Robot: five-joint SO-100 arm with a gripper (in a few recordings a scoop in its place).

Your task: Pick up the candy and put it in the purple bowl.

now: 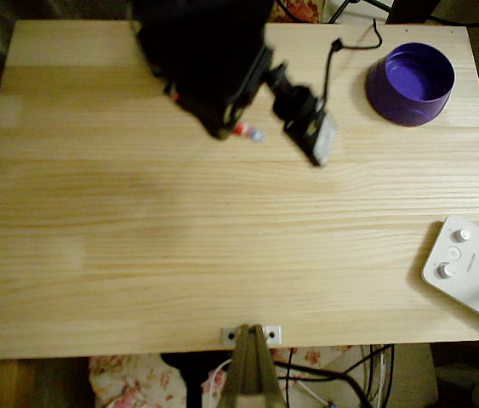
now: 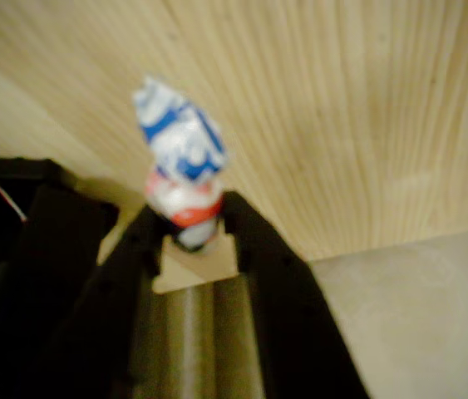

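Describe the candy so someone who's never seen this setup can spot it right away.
Start at the wooden table in the overhead view and find the black gripper near its far edge, left of the purple bowl. The candy sticks out from the gripper's tip, pinched between the fingers. It is the only small wrapped thing there: red and white, with a twisted blue-white end.

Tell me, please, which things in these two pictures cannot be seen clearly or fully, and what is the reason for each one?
- The gripper in the overhead view: the blurred black arm covers it.
- The candy in the overhead view: just one tip pokes out from under the arm; in the wrist view its wrapper print is blurred.
- The white device: cut off by the right edge; its labels are too small to read.
- The purple bowl: whether its inside holds anything small.
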